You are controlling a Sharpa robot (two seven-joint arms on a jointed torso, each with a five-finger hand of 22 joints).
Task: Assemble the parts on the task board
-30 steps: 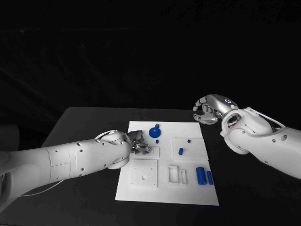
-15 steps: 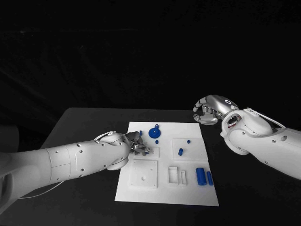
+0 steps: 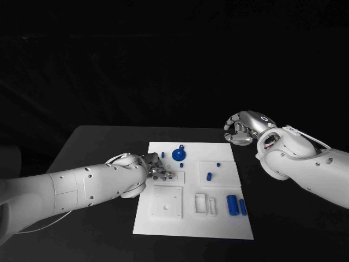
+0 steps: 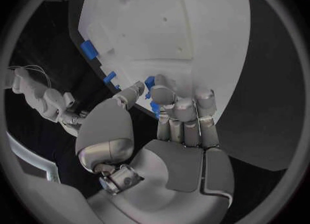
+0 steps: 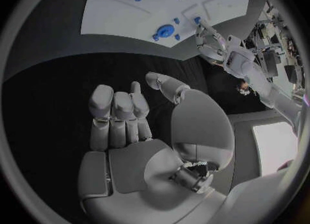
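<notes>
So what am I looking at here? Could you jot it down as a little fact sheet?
Table: black table
Board: white task board, lying flat
Parts: small blue pieces, among them a round one and two rods
Left hand: fingers down on the board by a blue piece; grip unclear
Right hand: raised beside the board, fingers curled, holding nothing

left hand (image 3: 157,168) — fingertips' hold too small

Black table (image 3: 96,147), dark backdrop behind

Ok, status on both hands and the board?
Left hand by a blue part over the task board. Right hand curled, holding nothing, off the board. Nothing blocking.
</notes>
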